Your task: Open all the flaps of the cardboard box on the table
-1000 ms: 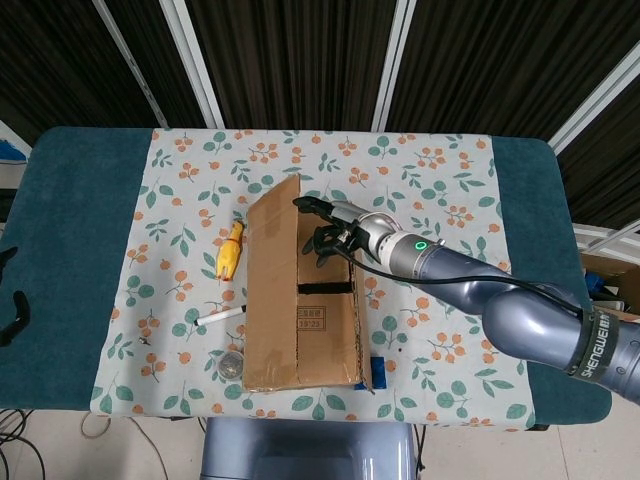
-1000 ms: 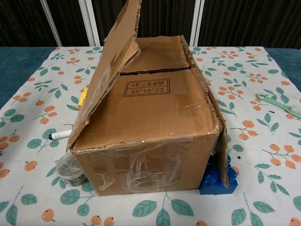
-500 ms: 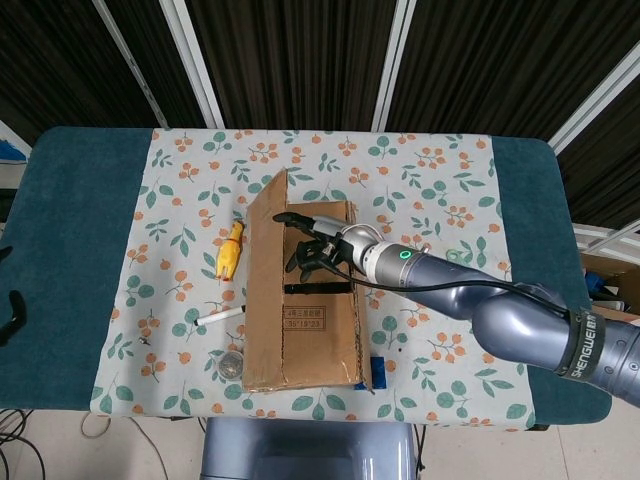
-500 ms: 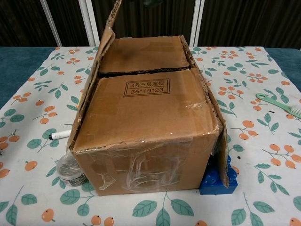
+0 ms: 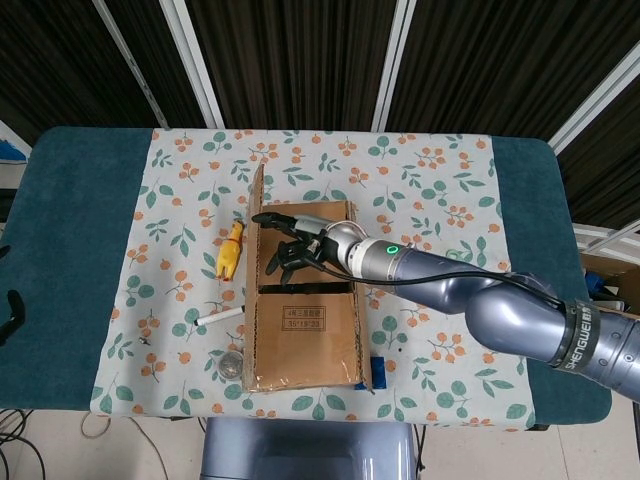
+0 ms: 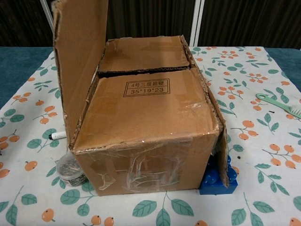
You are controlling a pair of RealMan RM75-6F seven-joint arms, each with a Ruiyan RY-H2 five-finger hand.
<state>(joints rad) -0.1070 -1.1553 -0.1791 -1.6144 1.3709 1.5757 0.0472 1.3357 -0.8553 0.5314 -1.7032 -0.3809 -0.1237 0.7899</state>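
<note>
The cardboard box (image 5: 305,315) (image 6: 146,141) stands in the middle of the flowered cloth. Its long left flap (image 5: 252,265) (image 6: 77,61) stands about upright. My right hand (image 5: 293,247) reaches across the box top with fingers spread, fingertips against that flap's inner face, holding nothing. The two short inner flaps, far (image 6: 141,54) and near (image 6: 146,101), lie flat and closed. The long right flap (image 6: 218,117) hangs down the box's right side. Only a dark sliver at the far left edge (image 5: 8,308) may be my left hand. No hand shows in the chest view.
Left of the box lie a yellow toy chicken (image 5: 230,250), a white marker (image 5: 220,316) (image 6: 59,135) and a small round tub of metal bits (image 5: 232,365) (image 6: 70,167). A blue block (image 6: 218,181) sits at the box's right front corner. A green brush (image 6: 282,104) lies far right.
My right hand has swept leftward over the box top, swinging the long left flap from a lean over the box up to about vertical.
</note>
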